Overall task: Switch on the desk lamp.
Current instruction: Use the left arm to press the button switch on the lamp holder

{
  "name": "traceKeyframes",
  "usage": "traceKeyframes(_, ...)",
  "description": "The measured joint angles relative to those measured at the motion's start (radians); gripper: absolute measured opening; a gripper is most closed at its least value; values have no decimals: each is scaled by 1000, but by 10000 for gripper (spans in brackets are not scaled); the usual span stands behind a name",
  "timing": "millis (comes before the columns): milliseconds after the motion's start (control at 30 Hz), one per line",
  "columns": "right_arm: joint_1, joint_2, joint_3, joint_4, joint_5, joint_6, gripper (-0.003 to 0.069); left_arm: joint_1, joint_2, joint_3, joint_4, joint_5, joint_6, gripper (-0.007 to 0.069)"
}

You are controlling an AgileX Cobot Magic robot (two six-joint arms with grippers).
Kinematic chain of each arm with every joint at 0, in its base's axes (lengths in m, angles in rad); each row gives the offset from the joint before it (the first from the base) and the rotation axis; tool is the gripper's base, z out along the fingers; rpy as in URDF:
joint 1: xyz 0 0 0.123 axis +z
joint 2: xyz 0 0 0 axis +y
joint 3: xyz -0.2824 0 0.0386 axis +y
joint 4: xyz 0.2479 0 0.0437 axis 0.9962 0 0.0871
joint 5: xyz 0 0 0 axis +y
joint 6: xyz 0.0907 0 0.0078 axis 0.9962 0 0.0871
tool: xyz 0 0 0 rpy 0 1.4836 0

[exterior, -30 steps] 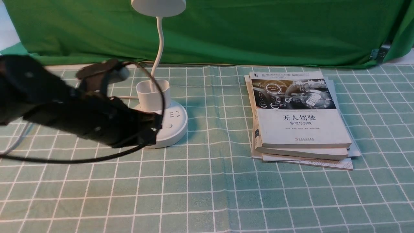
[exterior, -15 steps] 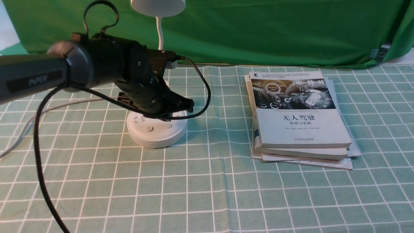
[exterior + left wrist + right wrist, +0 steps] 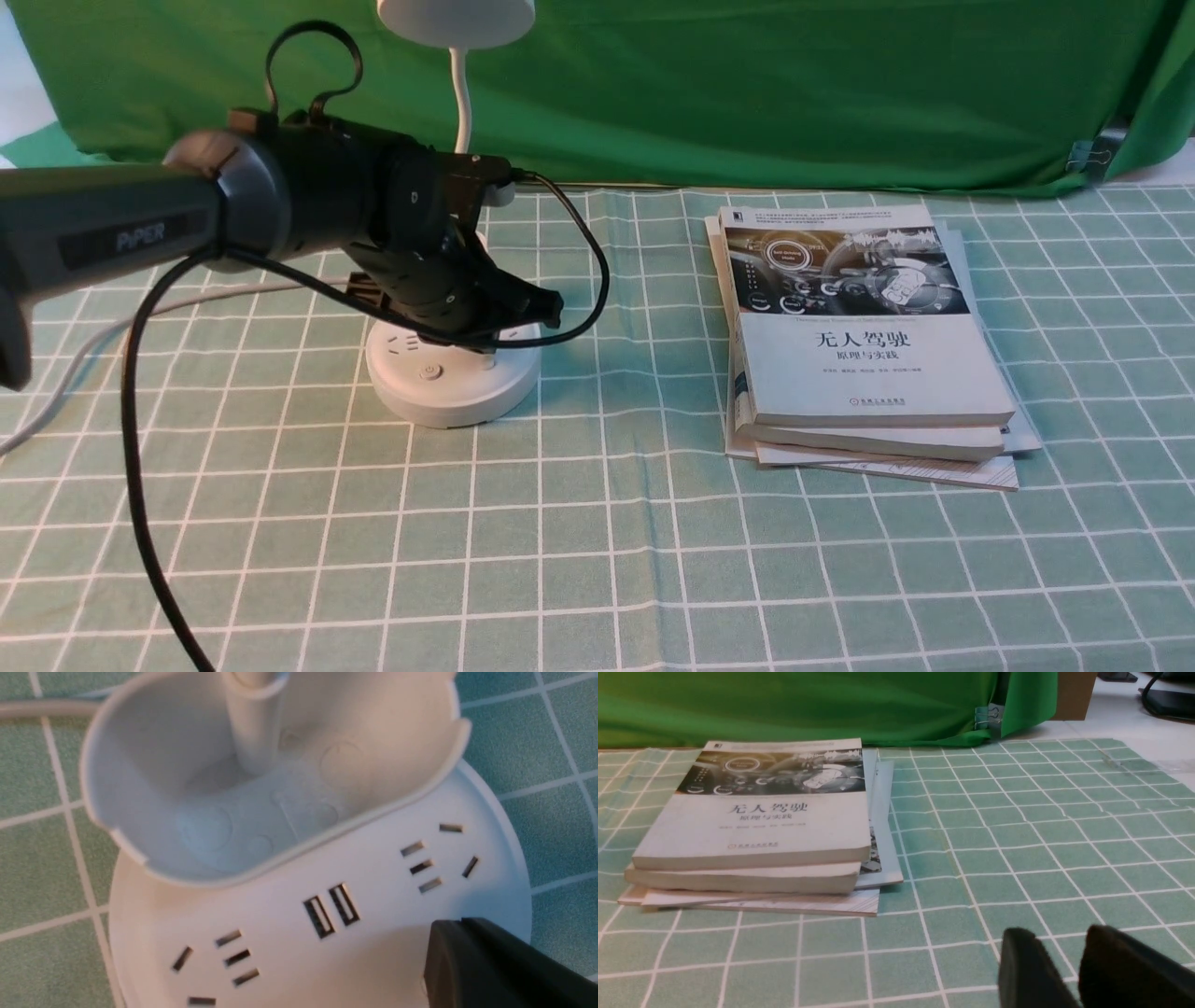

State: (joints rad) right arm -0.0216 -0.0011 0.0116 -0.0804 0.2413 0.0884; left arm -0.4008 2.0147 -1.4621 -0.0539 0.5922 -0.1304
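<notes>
Two buttons show on the desk lamp, on its round base, which stands on the bench left of the books. The left end effector sits low over that base, and its fingers are shut. Press one button straight down, gently, so the base doesn't slide.

cannot see the cup of the lamp or the back of its base from the front, blocked by the left arm; head cropped at the top edge. both fingers of the left gripper caught by its wrist camera, cut at the corner, shut together. right gripper clipped at the bottom edge likewise. small print on the books too tiny to read.
</notes>
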Motion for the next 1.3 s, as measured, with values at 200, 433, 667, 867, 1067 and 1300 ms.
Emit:
traceKeyframes(200, 0, 0, 0, 0, 0, 0, 241, 0, 0, 0, 0, 18, -2, 21)
traceKeyframes(433, 0, 0, 0, 0, 0, 0, 241, 0, 0, 0, -5, 23, -2, 21)
traceKeyframes(667, 0, 0, 0, 0, 0, 0, 241, 0, 0, 0, -19, 23, -2, 21)
traceKeyframes(867, 0, 0, 0, 0, 0, 0, 241, 0, 16, -4, -23, 25, -2, 21)
traceKeyframes(1067, 0, 0, 0, 0, 0, 0, 241, 0, 39, -22, -29, 50, -2, 21)
traceKeyframes(1300, 0, 0, 0, 0, 0, 0, 241, 0, 20, -19, -29, 31, 1, 21)
